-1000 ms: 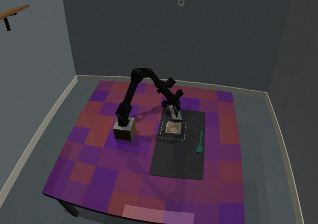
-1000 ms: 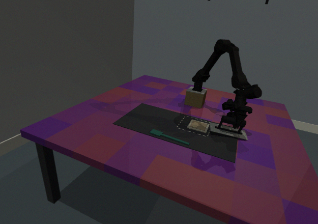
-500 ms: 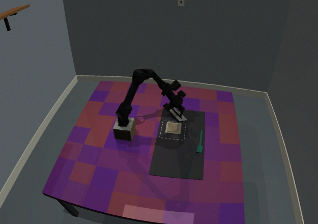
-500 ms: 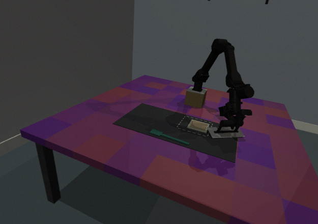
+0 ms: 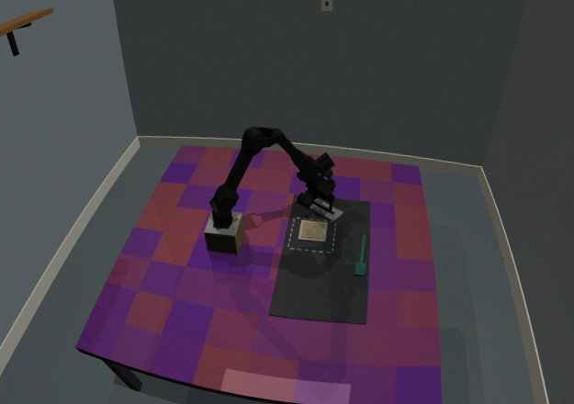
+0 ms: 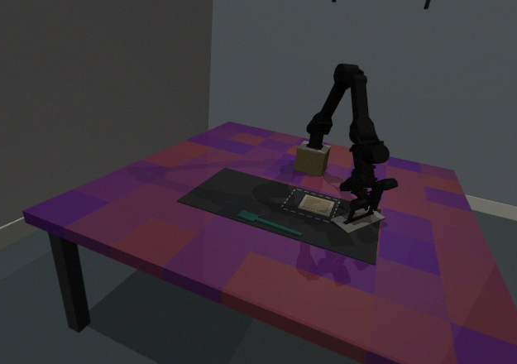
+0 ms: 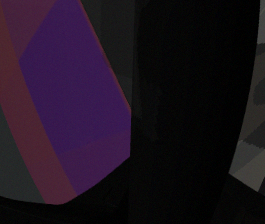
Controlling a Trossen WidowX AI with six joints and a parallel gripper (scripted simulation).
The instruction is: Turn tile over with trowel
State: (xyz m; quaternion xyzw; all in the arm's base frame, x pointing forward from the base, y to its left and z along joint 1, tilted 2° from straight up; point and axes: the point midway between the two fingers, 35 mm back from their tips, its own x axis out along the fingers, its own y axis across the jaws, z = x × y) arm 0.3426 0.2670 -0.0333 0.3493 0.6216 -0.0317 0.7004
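Observation:
The tile (image 5: 312, 230) (image 6: 317, 204) lies flat inside the dashed outline (image 5: 289, 248), near its far edge in the top view. Its upper face is tan with a paler rim and faint mottling; I cannot tell whether this is the marked side. My gripper (image 5: 319, 196) (image 6: 364, 205) is shut on the trowel (image 5: 337, 215) (image 6: 353, 225), a pale grey flat plate with a dark handle above it. The trowel is just beyond the tile, low over the mat's far end, turned askew and apart from the tile. In the wrist view a black shape hides the grip.
The dark mat (image 5: 318, 302) (image 6: 207, 193) lies on the patchwork table (image 5: 192, 314) (image 6: 181, 257). A green long-handled tool (image 5: 360, 268) (image 6: 248, 215) lies near the mat's long edge, opposite the arm's base block (image 5: 222, 241) (image 6: 311, 161).

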